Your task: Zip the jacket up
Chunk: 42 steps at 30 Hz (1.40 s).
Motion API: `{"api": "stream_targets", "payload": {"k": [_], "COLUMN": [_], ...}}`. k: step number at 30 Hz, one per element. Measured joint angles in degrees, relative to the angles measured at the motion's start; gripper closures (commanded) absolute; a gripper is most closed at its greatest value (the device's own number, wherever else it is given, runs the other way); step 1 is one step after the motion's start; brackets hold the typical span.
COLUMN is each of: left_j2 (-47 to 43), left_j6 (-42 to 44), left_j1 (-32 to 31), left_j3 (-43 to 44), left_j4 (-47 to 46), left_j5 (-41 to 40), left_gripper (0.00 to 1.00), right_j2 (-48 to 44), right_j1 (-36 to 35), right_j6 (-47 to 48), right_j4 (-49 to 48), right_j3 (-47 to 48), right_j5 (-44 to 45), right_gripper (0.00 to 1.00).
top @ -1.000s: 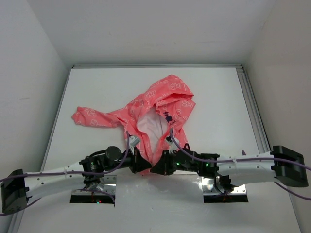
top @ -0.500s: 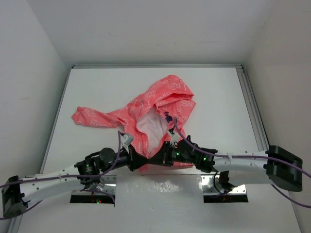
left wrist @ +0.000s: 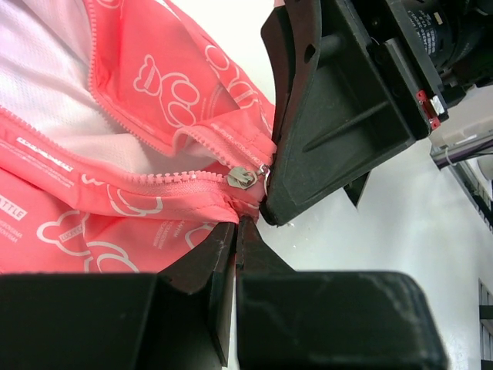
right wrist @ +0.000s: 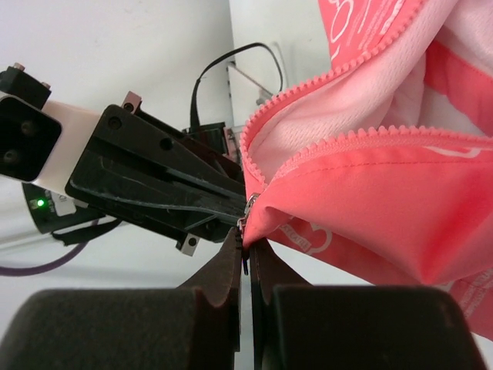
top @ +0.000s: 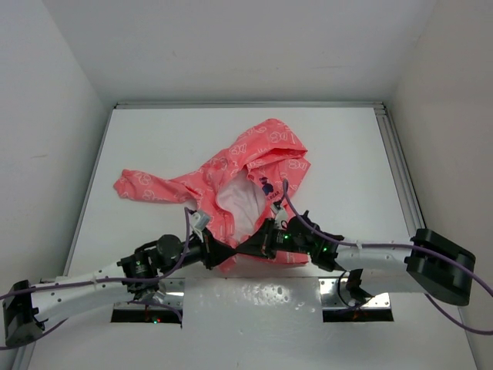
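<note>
The coral-pink jacket [top: 262, 154] lies on the white table with its hood at the far end and its front open, white lining showing. Both grippers meet at its near hem. My left gripper [top: 233, 259] [left wrist: 237, 227] is shut on the hem fabric just below the silver zipper slider [left wrist: 243, 177]. My right gripper [top: 248, 251] [right wrist: 248, 243] is shut on the slider's pull tab [right wrist: 248, 210], its black body [left wrist: 331, 116] close beside the left fingers. Above the slider the two rows of zipper teeth [right wrist: 308, 104] stand apart.
One sleeve [top: 135, 185] stretches out to the left. A metal rail [top: 400, 177] runs along the table's right edge. White walls close in the left, right and far sides. Metal base plates [top: 146, 308] sit at the near edge.
Both grippers have shifted a little farther from the bases, still pinched together at the hem. The right arm has reached further forward; the hem has bunched slightly.
</note>
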State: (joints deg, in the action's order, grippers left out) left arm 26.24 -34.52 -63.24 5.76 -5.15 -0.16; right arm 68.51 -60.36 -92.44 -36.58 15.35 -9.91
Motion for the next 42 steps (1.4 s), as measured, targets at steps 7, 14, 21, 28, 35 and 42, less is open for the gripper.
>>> {"api": "stream_targets", "payload": {"k": [7, 14, 21, 28, 35, 42], "left_j2": [0.7, 4.6, 5.5, 13.1, 15.7, 20.5], "left_j6": [0.8, 2.5, 3.7, 5.0, 5.6, 5.6], "left_j1": [0.0, 0.0, -0.2, -2.1, -5.1, -6.5], "left_j3": [0.0, 0.6, 0.7, 2.3, 3.2, 2.7], "left_j4": [-0.9, -3.3, -2.9, -5.1, -5.5, -4.5], "left_j5": [1.4, 2.8, 3.0, 3.5, 5.4, 10.4], "left_gripper": [1.0, 1.0, 1.0, 1.0, 1.0, 1.0], "right_j2": [-0.3, -0.7, 1.4, 0.1, -5.9, -11.6], "right_j1": [0.3, 1.0, 1.9, 3.2, 4.4, 5.5], "right_j6": [-2.4, -1.9, -0.3, 3.7, 8.7, 17.6], "right_j4": [-3.7, -1.8, -1.5, 5.5, 11.9, 24.1], "right_j3": [-2.3, -2.1, -1.2, -1.2, -4.0, -2.2], "right_j5": [-1.3, -1.6, -3.6, -4.7, -5.0, -5.9], "right_gripper": [1.0, 1.0, 1.0, 1.0, 1.0, 0.69]}}
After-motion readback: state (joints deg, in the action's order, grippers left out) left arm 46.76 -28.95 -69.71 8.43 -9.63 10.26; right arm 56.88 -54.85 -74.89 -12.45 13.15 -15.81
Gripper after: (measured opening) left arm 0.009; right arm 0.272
